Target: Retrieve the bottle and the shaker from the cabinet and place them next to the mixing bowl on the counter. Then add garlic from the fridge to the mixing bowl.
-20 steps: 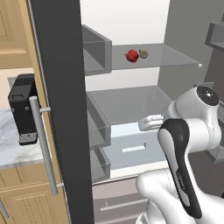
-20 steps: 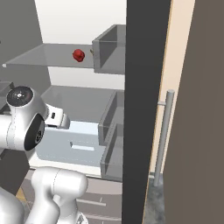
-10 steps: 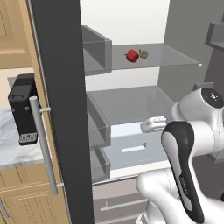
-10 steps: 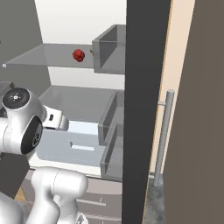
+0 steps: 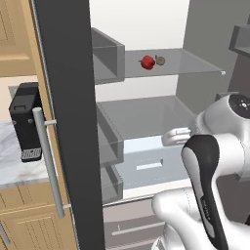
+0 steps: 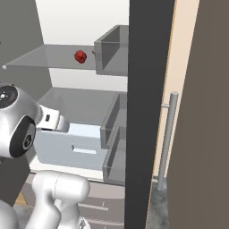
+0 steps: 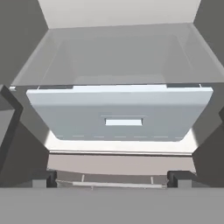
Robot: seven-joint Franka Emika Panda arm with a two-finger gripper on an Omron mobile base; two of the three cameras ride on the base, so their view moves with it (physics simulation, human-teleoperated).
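Fridge (image 5: 68, 122) is standing open before the arm, its pale drawer (image 7: 120, 113) sitting just beyond the gripper (image 7: 113, 178), whose jaws are spreading wide, holding nothing. One red item (image 5: 147, 62) and one small brownish item (image 5: 160, 60) are resting on the upper shelf (image 5: 195, 66).

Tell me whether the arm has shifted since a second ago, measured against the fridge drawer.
Yes. In the left base view the arm has drifted slightly right, away from the pale fridge drawer, whose position is unchanged.
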